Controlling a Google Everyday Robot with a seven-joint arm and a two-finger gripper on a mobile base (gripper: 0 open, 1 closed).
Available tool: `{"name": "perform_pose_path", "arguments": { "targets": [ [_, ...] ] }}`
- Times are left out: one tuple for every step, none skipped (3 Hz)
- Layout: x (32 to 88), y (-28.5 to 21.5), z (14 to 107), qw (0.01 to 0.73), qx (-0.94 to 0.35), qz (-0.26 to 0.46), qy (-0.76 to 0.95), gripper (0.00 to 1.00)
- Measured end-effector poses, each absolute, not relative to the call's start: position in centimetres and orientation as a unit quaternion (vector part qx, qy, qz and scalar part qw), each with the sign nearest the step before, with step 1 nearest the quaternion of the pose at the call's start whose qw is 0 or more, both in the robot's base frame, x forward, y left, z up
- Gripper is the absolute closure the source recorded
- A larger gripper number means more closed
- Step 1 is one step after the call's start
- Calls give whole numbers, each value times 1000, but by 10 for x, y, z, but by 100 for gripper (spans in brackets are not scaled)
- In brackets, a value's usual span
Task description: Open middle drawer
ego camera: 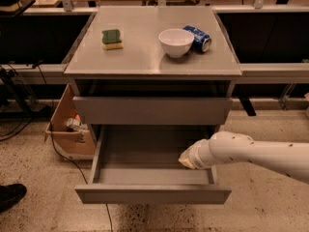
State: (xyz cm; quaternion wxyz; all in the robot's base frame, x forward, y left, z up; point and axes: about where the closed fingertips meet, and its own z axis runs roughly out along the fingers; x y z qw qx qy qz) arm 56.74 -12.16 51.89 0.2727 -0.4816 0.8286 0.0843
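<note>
The middle drawer is pulled far out under a shut grey drawer front. Its shallow grey tray shows nothing but the gripper in it. My gripper is at the end of the white arm, which comes in from the right. It sits over the tray's right side, just behind the drawer's front panel and close to the right wall. The drawer below is hidden under the open one.
On the cabinet top are a green and yellow sponge, a white bowl and a blue can lying on its side. An open cardboard box and cables are at the cabinet's left. A dark shoe is at the bottom left.
</note>
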Motion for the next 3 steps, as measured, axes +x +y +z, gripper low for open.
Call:
{"name": "perform_pose_path", "arguments": {
  "targets": [
    [580,-131,541,304,-483,76,818,100],
    [585,-150,573,327,-483,56,811,100],
    [585,-153,577,329,-482,53,810,84]
  ]
}}
